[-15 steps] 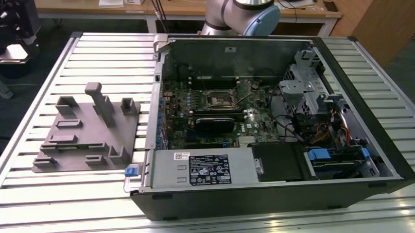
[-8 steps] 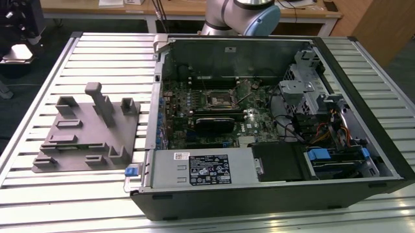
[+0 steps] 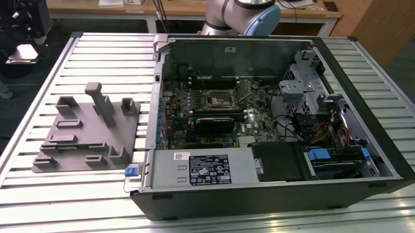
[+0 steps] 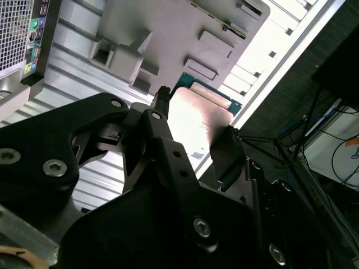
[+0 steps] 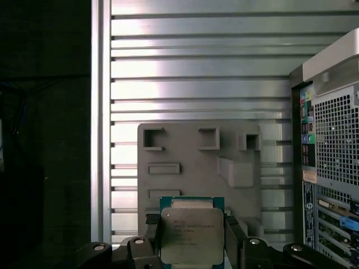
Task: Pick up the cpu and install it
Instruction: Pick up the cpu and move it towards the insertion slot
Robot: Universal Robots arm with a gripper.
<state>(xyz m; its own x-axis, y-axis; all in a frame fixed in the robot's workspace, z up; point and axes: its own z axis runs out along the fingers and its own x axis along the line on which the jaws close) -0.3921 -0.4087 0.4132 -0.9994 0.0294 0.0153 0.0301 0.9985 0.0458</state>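
We saw the gripper clamped on the cpu, held off the gray fixture. Pickup looked done. The socket in the computer case seemed unfilled, so install was left.

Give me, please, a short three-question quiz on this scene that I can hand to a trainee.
1. True or false: the jaws of the gripper are shut on the cpu.
2. In the first wrist view, what is seen behind the cpu?
A. a grey fixture tray
B. a keyboard
C. a coiled hose
3. Fill in: in the exterior view, the grey fixture tray lies on the slatted table to the exterior view's ____ of the open computer case.

Key
1. True: a jaw presses on each of two opposite edges of the cpu.
2. A
3. left
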